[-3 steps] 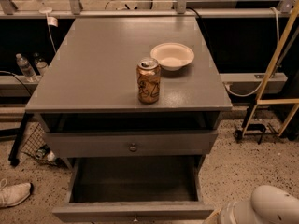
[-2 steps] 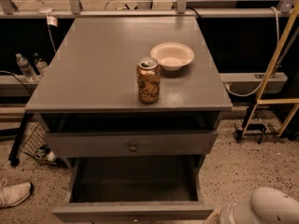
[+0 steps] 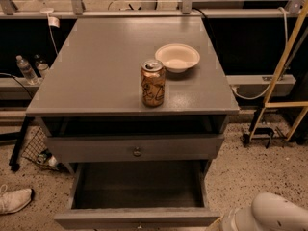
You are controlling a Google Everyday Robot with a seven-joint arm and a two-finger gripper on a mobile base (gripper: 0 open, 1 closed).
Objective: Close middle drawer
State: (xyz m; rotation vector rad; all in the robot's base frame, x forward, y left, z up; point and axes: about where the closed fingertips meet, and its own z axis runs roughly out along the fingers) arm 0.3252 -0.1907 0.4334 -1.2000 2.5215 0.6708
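The middle drawer (image 3: 120,217) is sitting pulled out at the near edge, its dark box looking empty. Closing it is likely calling for a square push on the front's centre, straight toward far. The bowl (image 3: 177,57) on the tabletop (image 3: 96,71) is sitting empty. The gripper is lying out of view, so I cannot tell its grip

Dim warm light from overhead, soft sheen on cabinet top (image 3: 96,76), short shadows under can (image 3: 153,83) & bowl (image 3: 177,57), middle drawer (image 3: 137,186) interior v. dark, white arm shell (image 3: 274,213) brightest at lwr right, gripper not in frame.
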